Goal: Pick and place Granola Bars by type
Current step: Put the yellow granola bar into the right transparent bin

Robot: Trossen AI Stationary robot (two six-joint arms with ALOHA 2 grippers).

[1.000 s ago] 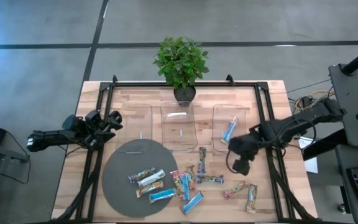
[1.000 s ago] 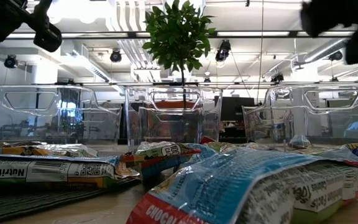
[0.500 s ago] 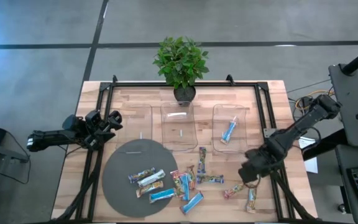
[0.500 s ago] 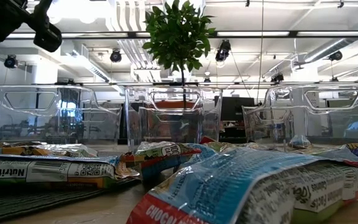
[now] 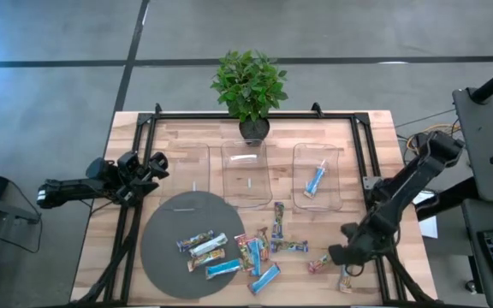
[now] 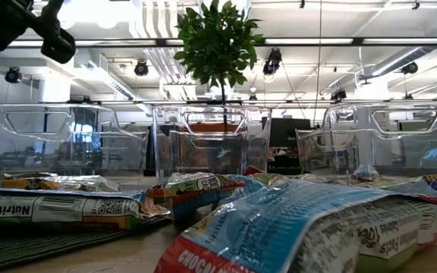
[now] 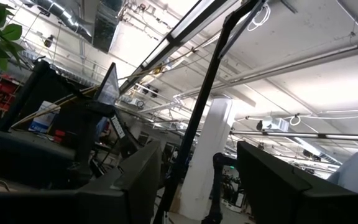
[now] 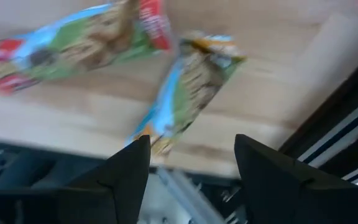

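Granola Bars [image 5: 255,252] lie scattered on the near half of the wooden counter [image 5: 178,141], most in a loose cluster just right of the dark round mat [image 5: 165,227], with four resting on the mat itself. Two more multicoloured bars sit apart to the right: one [image 5: 320,262] lying roughly flat, one [image 5: 346,275] near the counter's front right corner. One blue-and-white bar [image 5: 315,180] lies inside the right clear tray [image 5: 336,175]; the middle tray [image 5: 246,175] looks empty of bars, though a small light mark shows on its floor and is hard to read. A third tray [image 6: 51,136] shows on the left in the low view. A potted plant [image 5: 248,84] stands at the counter's far edge, behind the middle tray.

Right gripper [image 5: 339,255] hangs low over the front right of the counter, right above the two separate multicoloured bars. Its wrist view shows both bars [image 8: 185,93] past the two dark fingers [image 8: 129,171], which stand apart with nothing between them; gripper is open and empty, not touching either bar as far as can be told.

Left gripper [image 5: 152,167] waits over the counter's left side, by the black frame rail, raised. Its wrist camera looks up at the ceiling, fingers [image 7: 138,177] partly open, holding nothing.
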